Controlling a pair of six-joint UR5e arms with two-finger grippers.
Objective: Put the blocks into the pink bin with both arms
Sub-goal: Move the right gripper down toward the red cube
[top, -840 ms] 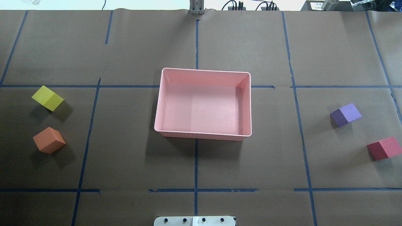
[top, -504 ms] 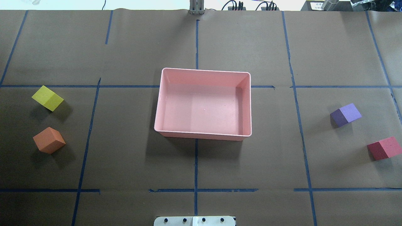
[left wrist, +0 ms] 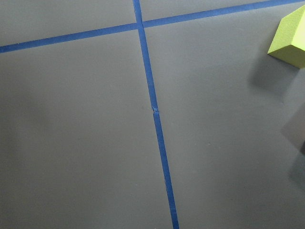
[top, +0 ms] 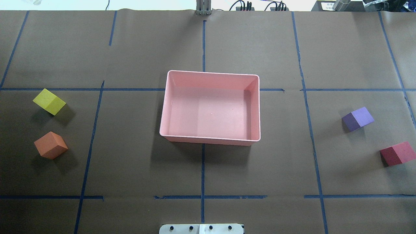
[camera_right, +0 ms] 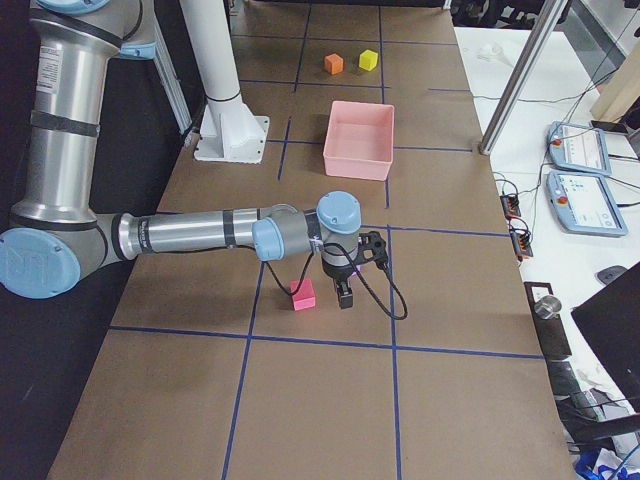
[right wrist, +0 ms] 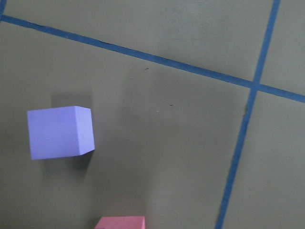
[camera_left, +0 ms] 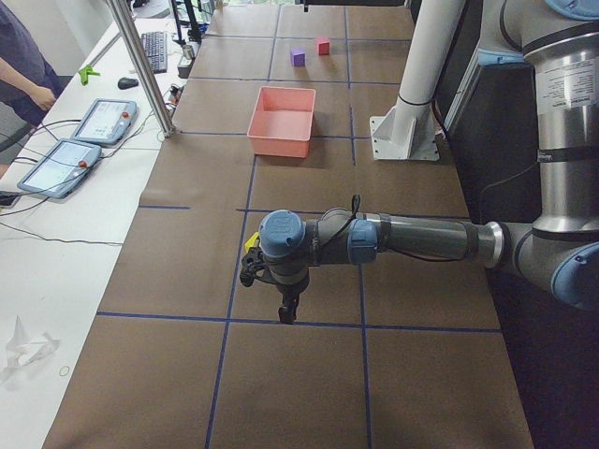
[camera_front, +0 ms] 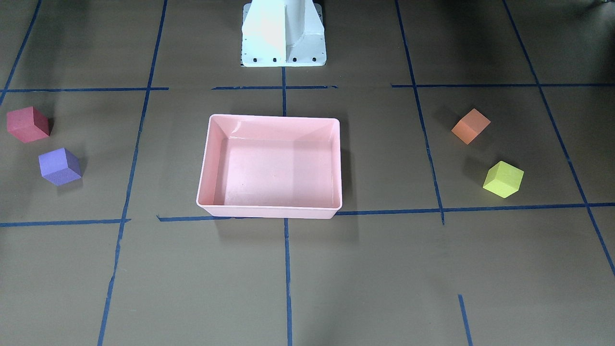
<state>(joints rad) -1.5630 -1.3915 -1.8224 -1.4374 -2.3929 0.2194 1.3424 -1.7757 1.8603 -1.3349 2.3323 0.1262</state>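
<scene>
The pink bin [top: 211,72] stands empty at mid-table, also in the front view [camera_front: 269,212]. On the overhead view's left lie the yellow-green block [top: 48,101] and the orange block [top: 51,145]. On its right lie the purple block [top: 357,119] and the red block [top: 397,153]. My left gripper [camera_left: 288,316] shows only in the exterior left view, well above the bare table. My right gripper [camera_right: 344,297] shows in the exterior right view, just beside the red block [camera_right: 303,294], and at the top edge of the exterior left view. Both grippers are open.
The white pedestal base [camera_front: 283,33] stands at the robot's edge, behind the bin. Blue tape lines cross the brown table cover. An operators' desk with tablets [camera_left: 70,150] runs along the far side. The left wrist view shows the yellow-green block [left wrist: 290,36]; the right wrist view the purple block [right wrist: 59,132].
</scene>
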